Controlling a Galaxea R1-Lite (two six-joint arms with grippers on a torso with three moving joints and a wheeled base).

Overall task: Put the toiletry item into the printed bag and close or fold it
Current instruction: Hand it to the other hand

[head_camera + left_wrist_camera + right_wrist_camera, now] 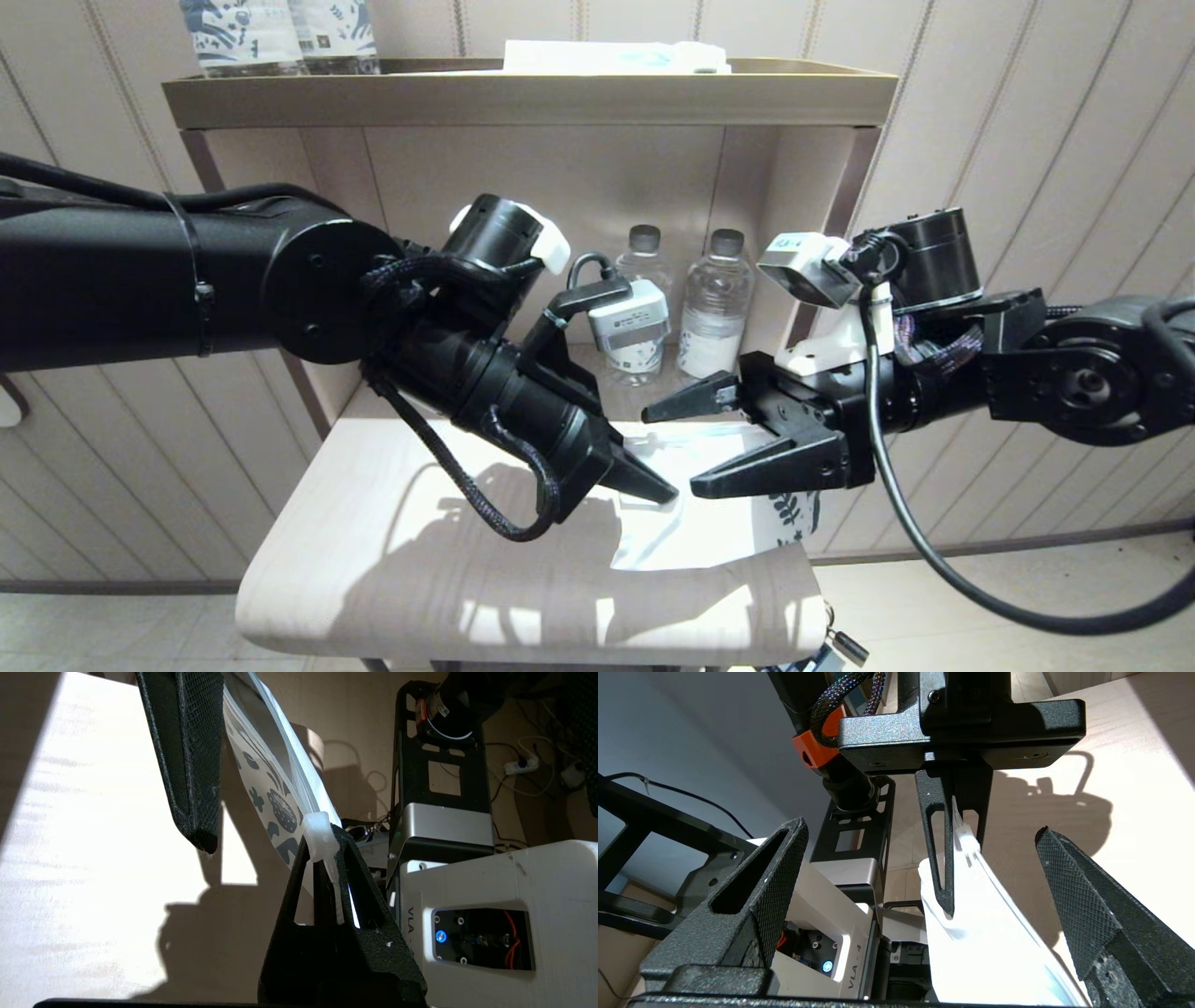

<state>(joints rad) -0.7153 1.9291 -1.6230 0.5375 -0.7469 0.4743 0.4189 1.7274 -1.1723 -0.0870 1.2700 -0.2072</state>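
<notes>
1. Pale panelled walls frame a light wooden surface [392,523] with a shelf unit [523,98] rising behind it, sunlight and arm shadows falling across the wood.
2. Two clear water bottles [714,303] stand in the recess beneath the shelf, behind the printed bag; blue-printed bottles [280,35] and a pale flat packet [611,58] sit on the shelf top.
3. The printed bag [695,537] is held just above the near right part of the surface, its leaf-print end pointing toward the surface's right edge.
4. The left pincer [653,485] is closed on the printed bag, its tips clamped on the white strip along the bag's top edge, seen close in the left wrist view [322,842].
5. The right pincer [680,446] hovers just beside the bag, facing the left pincer, its jaws spread wide with one finger on each side of the bag's edge [994,933] and gripping nothing.
6. The toiletry item cannot be made out in any view.
</notes>
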